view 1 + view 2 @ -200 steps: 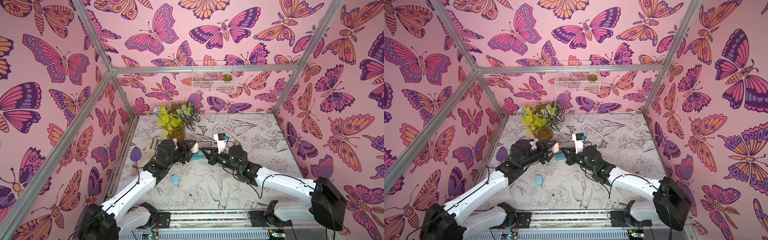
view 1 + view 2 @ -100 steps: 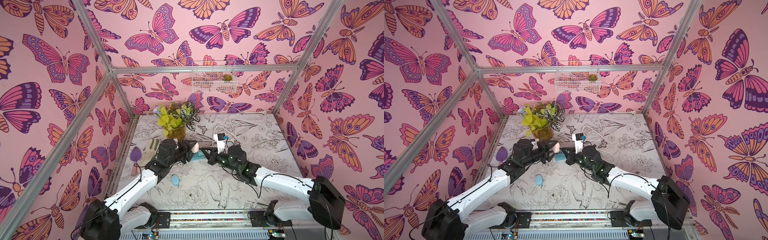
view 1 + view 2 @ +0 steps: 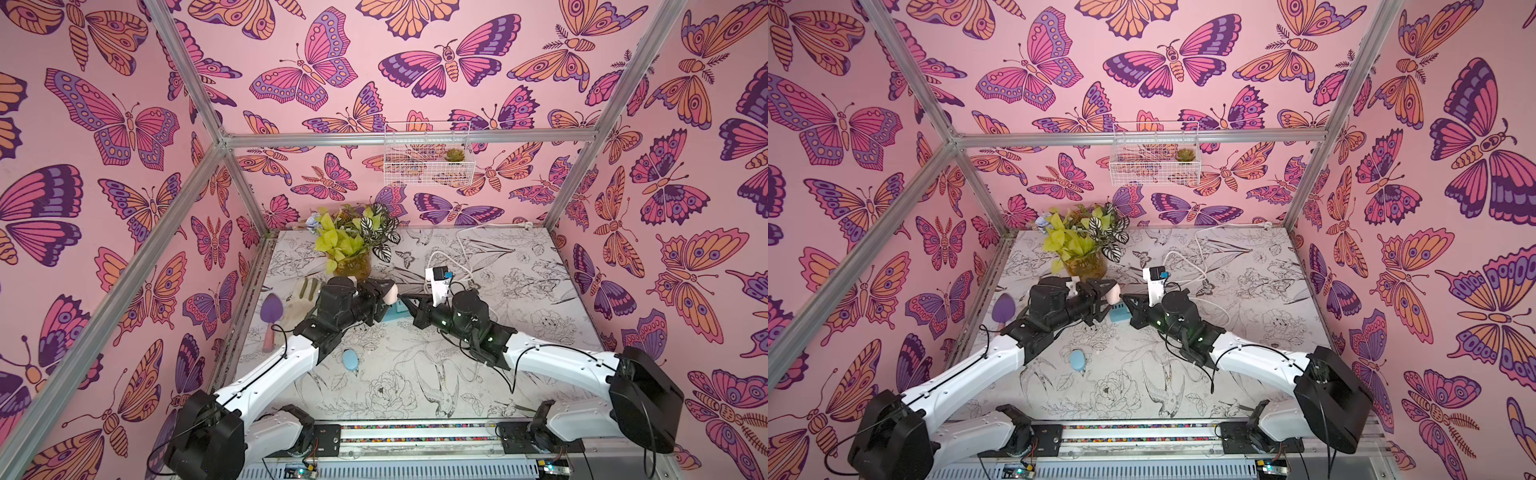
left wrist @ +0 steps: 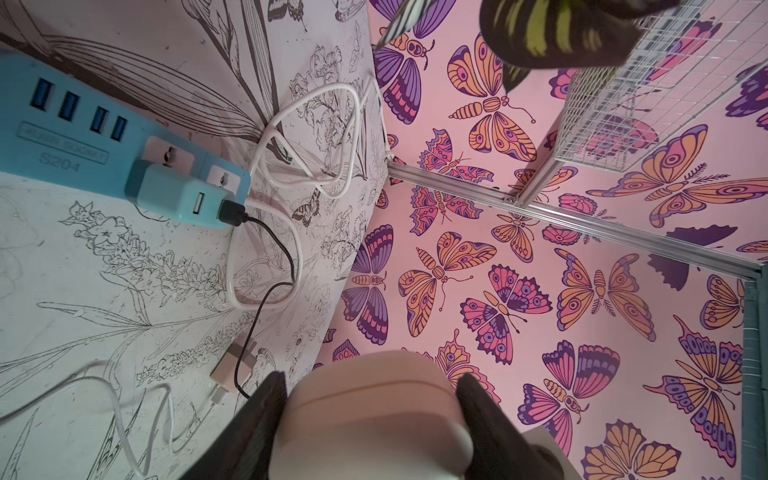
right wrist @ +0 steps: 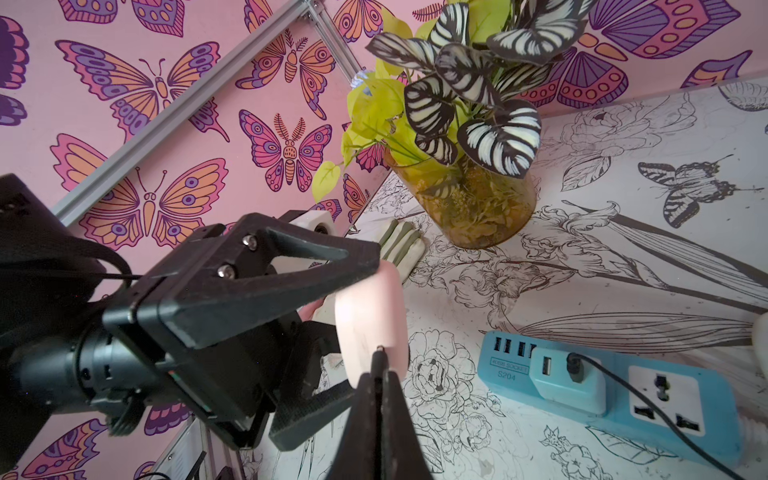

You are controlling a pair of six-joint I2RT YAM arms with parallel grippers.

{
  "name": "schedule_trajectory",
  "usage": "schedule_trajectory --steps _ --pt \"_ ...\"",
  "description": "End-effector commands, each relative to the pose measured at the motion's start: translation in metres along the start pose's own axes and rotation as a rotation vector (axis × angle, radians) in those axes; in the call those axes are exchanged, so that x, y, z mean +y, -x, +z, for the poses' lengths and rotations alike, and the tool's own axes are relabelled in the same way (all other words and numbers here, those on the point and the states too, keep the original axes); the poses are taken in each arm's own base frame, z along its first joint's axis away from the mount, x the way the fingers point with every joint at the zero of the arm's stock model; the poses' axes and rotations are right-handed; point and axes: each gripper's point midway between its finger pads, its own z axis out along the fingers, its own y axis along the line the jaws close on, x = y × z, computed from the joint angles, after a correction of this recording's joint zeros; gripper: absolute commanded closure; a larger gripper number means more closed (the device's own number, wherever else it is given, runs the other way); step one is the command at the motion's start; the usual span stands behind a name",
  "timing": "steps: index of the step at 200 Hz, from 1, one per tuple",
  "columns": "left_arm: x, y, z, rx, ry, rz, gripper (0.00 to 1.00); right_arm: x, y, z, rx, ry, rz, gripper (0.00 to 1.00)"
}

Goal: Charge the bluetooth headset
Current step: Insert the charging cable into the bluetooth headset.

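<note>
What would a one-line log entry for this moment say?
left gripper: holds pink earbud case aloft | right gripper: shut on black cable plug | plug tip: at case, seating unclear

My left gripper [image 4: 372, 376] and right gripper [image 5: 377, 374] are matte black, my arms white. The rounded peach-pink plastic earbud case [image 5: 370, 316] is one even tone. The sky-blue plastic power strip [image 5: 615, 399] has deeper blue USB ports (and white socket faces). The thin black charging cable [image 4: 230, 212] contrasts with the looping white cord [image 4: 356, 104]. The white tabletop [image 3: 407, 365] carries black line drawings of flowers and birds. The pink walls [image 3: 291, 183] bear purple, orange and magenta butterflies. The amber glass plant jar [image 5: 478, 212] has lime-yellow leaves and black-and-white striped ones.
</note>
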Motion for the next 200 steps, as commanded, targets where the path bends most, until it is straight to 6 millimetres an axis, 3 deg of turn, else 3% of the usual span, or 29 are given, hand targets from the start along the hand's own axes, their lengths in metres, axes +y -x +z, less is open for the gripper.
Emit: schedule_trajectory --steps 1,69,135,200 --pt "-0.026 -0.032 -0.001 0.131 -0.069 0.052 1.00 0.019 0.010 0.008 -0.011 0.060 0.009 1.00" --pt "-0.037 -0.040 -0.004 0.156 -0.100 0.086 1.00 0.021 0.010 0.012 -0.011 0.070 0.018 1.00" --pt "-0.018 -0.027 -0.013 0.070 -0.033 0.064 1.00 0.012 0.000 0.000 0.020 0.035 0.013 1.00" --pt "0.000 -0.003 -0.031 -0.052 0.073 0.075 1.00 0.004 0.000 -0.018 0.023 -0.019 -0.004 0.63"
